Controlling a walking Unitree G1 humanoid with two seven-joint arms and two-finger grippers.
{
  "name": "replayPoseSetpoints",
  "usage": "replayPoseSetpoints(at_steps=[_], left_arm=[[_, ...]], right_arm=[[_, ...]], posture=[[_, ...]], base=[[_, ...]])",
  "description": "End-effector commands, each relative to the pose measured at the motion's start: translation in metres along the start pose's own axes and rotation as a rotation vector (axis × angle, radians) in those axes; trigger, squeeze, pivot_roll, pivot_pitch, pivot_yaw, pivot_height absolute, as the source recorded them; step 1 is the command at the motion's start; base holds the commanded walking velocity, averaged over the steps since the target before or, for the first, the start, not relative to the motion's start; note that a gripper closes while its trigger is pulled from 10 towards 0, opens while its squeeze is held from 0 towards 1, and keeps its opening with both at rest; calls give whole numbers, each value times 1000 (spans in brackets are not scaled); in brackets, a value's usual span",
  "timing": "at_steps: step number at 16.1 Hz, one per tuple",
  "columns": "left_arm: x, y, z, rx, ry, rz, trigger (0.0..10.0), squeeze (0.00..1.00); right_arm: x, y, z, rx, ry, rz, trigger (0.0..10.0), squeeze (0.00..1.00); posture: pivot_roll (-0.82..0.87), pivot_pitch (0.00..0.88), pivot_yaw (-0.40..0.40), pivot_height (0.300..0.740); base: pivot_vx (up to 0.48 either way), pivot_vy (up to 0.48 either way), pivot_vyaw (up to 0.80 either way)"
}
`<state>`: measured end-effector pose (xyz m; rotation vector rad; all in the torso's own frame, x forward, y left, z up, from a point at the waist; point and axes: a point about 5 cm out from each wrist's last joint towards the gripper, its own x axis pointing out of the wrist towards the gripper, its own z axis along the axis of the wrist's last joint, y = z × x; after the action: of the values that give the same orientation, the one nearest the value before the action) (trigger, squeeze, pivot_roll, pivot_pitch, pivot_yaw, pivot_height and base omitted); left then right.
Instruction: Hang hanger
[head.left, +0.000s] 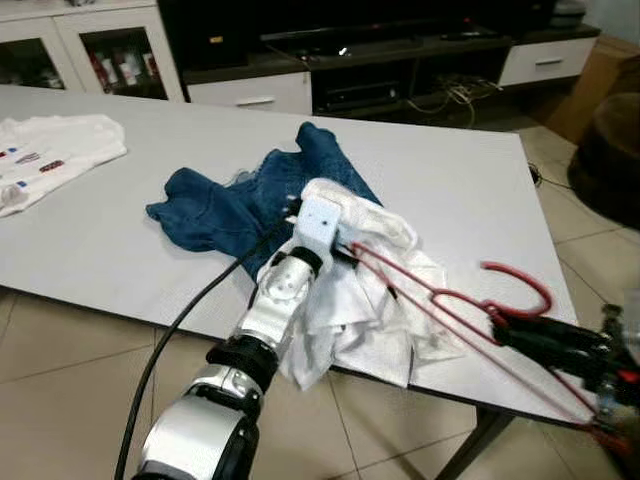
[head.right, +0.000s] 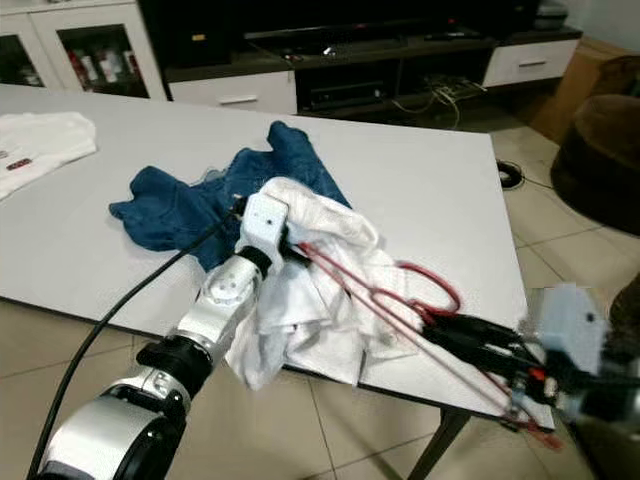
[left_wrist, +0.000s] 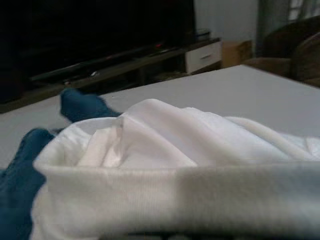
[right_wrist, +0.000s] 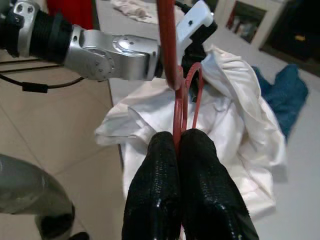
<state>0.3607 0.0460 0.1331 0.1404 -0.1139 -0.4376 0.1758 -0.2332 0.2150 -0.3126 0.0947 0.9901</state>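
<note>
Right gripper (right_wrist: 181, 150) clamped on red hanger (head.left: 440, 300) near its hook, at the table's (head.left: 470, 190) near-right corner. Hanger's long axis runs toward the left gripper (head.left: 335, 245), whose tips are buried in the white garment (head.left: 370, 320) at the near edge; can't tell their state.

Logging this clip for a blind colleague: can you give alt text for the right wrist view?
The right end effector pinches a red hanger, fingers shut on its wire. Beyond lies a crumpled white garment on the table, the left arm reaching into it, and blue jeans behind.
</note>
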Motion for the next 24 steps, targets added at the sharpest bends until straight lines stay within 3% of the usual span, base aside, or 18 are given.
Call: replayPoseSetpoints(at_steps=[1,2,4,5,6,7,9,12,17,19,21,23,24], left_arm=[[3,-8,3,15,-10,-12,0,0],[2,-7,0,19,7,6,863,0],[-3,-2,-9,27,43,47,4000,0],[-5,1,-12,30,50,61,5294,0],[-6,2,-13,31,54,67,8000,0],[-9,8,-17,33,58,85,8588,0],[-13,12,-20,47,58,98,9451,0],[-13,11,-19,59,52,98,9804,0],[-7,2,-6,61,-24,70,10000,0],[-7,0,3,96,-88,45,10000,0],[-8,-5,12,28,-167,-14,10000,0],[-9,-7,16,5,-195,-46,10000,0],[-11,-7,16,32,-204,-54,10000,1000]], right_arm=[[13,-4,-2,1,-29,-28,10000,0],[20,-9,-4,12,-42,-67,10000,0],[26,-14,-7,37,-35,-94,10000,0],[22,-14,-8,31,-11,-78,10000,0],[19,-15,-9,27,9,-76,10000,0],[7,-20,-15,4,89,-89,10000,0],[-15,-33,-19,-36,196,-136,10000,0],[-30,-49,-15,-87,256,-221,10000,0],[-36,-42,-6,-99,237,-150,10000,0],[-41,-53,0,-94,180,-253,10000,0],[-36,-60,3,-68,124,-329,10000,0],[-17,-44,4,-30,48,-232,10000,0],[-8,-38,2,-10,23,-206,10000,0]], posture=[[-75,28,40,740],[-73,29,39,740],[-64,29,36,740],[-60,31,33,740],[-60,31,31,740],[-60,31,31,740],[-63,32,26,740],[-67,33,23,740],[-73,36,23,740],[-76,37,28,740],[-81,38,30,740],[-77,37,32,740],[-73,37,31,740]], base=[[0,0,0],[0,0,0],[0,0,0],[0,0,0],[0,0,0],[0,0,0],[0,0,0],[0,0,0],[0,0,0],[0,0,0],[0,0,0],[0,0,0],[0,0,0]])
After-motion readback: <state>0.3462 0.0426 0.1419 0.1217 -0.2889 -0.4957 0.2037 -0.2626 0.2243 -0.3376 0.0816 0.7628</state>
